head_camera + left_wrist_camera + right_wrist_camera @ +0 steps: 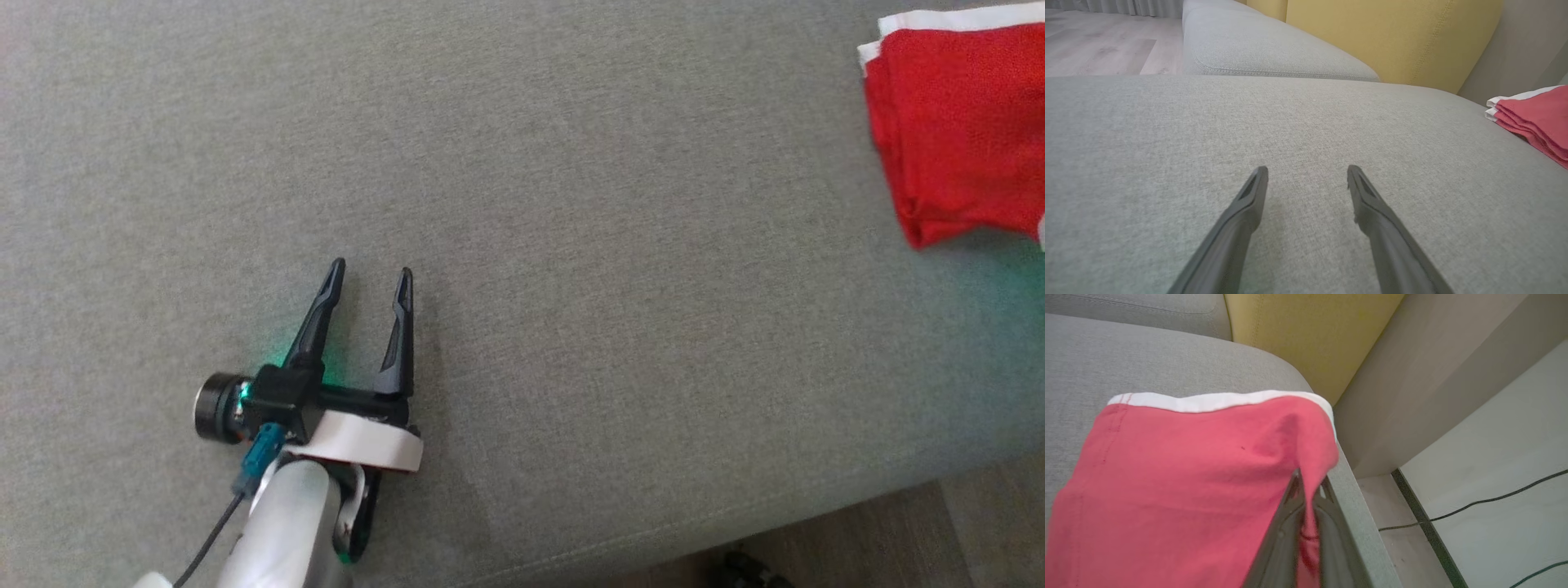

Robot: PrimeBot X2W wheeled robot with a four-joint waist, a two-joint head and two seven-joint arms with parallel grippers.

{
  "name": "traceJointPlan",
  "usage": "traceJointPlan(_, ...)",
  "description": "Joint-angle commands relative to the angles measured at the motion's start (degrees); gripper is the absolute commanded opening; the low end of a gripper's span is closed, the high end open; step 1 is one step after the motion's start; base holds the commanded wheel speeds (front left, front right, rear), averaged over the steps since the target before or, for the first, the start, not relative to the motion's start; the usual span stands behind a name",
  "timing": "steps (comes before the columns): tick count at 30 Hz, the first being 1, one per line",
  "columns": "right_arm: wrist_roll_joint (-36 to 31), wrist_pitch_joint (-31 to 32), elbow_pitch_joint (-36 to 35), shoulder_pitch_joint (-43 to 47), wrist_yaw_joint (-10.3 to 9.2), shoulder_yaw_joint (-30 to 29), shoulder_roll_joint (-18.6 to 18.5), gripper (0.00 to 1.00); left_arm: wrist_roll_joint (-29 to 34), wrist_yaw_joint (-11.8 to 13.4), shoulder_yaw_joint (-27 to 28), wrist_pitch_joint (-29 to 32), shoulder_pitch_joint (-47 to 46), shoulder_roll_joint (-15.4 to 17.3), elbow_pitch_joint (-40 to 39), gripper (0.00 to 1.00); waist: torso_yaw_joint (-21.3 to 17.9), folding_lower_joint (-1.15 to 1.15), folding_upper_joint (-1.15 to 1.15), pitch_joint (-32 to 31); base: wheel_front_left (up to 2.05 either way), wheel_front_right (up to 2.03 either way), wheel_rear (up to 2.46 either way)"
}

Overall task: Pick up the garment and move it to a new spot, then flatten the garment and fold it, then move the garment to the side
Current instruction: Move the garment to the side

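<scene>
Sofa seat [571, 204]: grey cushion, carrying the work. Garment [955, 131]: red with white trim, folded in layers, lying at the seat's right end, one corner at the edge. Right end effector [1311, 479]: pressed together, pinching that corner. Left end effector [371, 271]: spread, holding nothing, well apart from the garment. Judged step: the final move aside. Next move calls for a clean release without dragging the fold.

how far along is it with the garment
Done, it seems: the red garment lies in stacked layers, so flattening and folding look finished. In hand: the right gripper is shut on its edge, near the side of the sofa cushion. To do: release it there. The left gripper is open over bare cushion.
</scene>
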Motion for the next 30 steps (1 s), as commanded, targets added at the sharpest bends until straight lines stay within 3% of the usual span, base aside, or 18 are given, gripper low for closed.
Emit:
traceJointPlan(1,-1.3,-0.2,-1.8,-1.1,0.19,-0.5,-1.9,0.02,-0.1,0.4,2.4,-0.2,-0.8,0.7,-0.4,1.0,0.1,0.0,0.0,0.2,0.0,0.0,0.0)
traceJointPlan(2,-2.5,-0.3,-2.4,-1.1,0.19,-2.1,-1.8,1.0,-0.1,0.4,2.5,-0.2,-0.8,0.7,-0.4,1.0,0.0,0.0,0.0,0.2,0.0,0.0,0.0)
traceJointPlan(6,-6.9,-1.6,-6.9,-0.5,0.19,-8.7,0.2,1.0,-0.4,0.6,2.9,-0.2,-1.1,0.7,-0.3,1.0,0.1,0.0,0.0,-0.3,0.0,0.0,0.0)
traceJointPlan(11,-8.3,-2.6,-15.2,0.2,0.19,-11.6,7.9,1.0,-1.0,1.5,3.7,-0.2,-0.8,0.7,-0.6,1.0,0.9,0.0,0.0,-2.6,0.0,0.0,0.0)
traceJointPlan(14,-5.3,-2.7,-23.1,3.8,0.19,-9.8,13.9,1.0,-1.6,2.3,4.5,-0.2,-0.2,0.7,-1.0,1.0,1.9,0.0,0.0,-4.3,0.0,0.0,0.0)
traceJointPlan(19,-0.2,-2.7,-32.4,10.9,0.19,-6.1,19.6,1.0,-1.9,3.0,5.6,-0.2,0.7,0.7,-1.0,1.0,4.6,0.0,0.0,-7.2,0.0,0.0,0.0)
traceJointPlan(30,10.9,-2.7,-36.6,25.1,0.19,4.0,22.0,1.0,-2.6,4.3,9.2,-0.2,3.7,0.7,-0.3,1.0,8.6,0.0,0.0,-12.9,0.0,0.0,0.0)
